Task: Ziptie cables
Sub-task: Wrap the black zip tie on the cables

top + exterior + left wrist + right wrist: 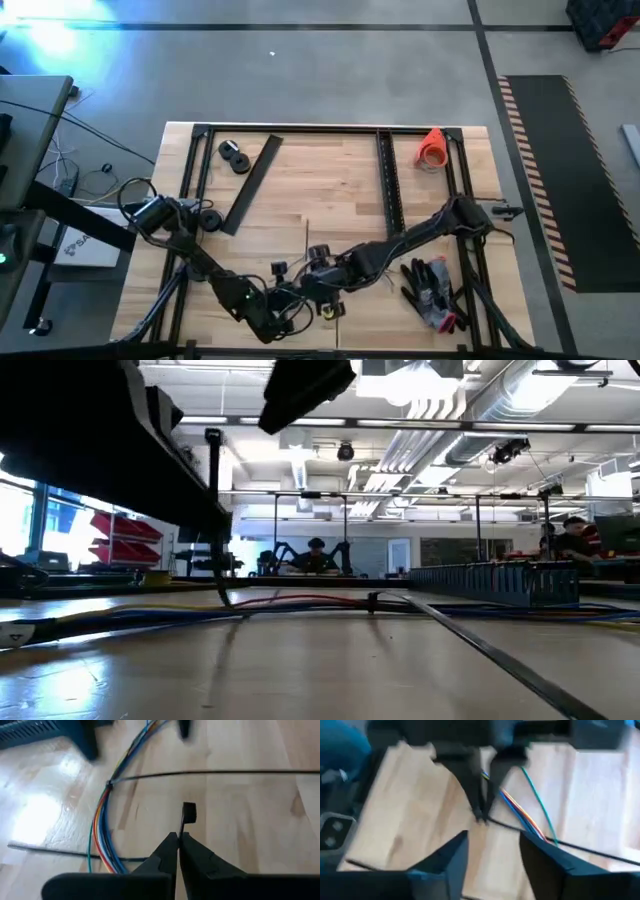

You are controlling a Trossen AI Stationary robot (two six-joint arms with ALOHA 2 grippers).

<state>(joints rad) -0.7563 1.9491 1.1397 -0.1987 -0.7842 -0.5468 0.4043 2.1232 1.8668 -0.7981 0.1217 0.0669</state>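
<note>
Two grippers meet near the front edge of the worktop [330, 170], and we read their placing as the threading step of the tie. Our left gripper [178, 837] is pinched tight on the thin black zip tie [188, 815], holding its small square head up and free, presumably so the tail can be fed through. Our right gripper [492, 847] hangs just across from it with its fingers spread and nothing between them, ready, we judge, to take the loose end.

Lying flat on the wood beside the left gripper are the cables [102, 827], a coloured bunch already crossed by a black strand where the wires draw together.

From above we see only two arms crowding one spot; the wires are lost there. Our two wrist views show the pinched tie. At table height, the bunch shows as a low red and blue line across the worktop.
</note>
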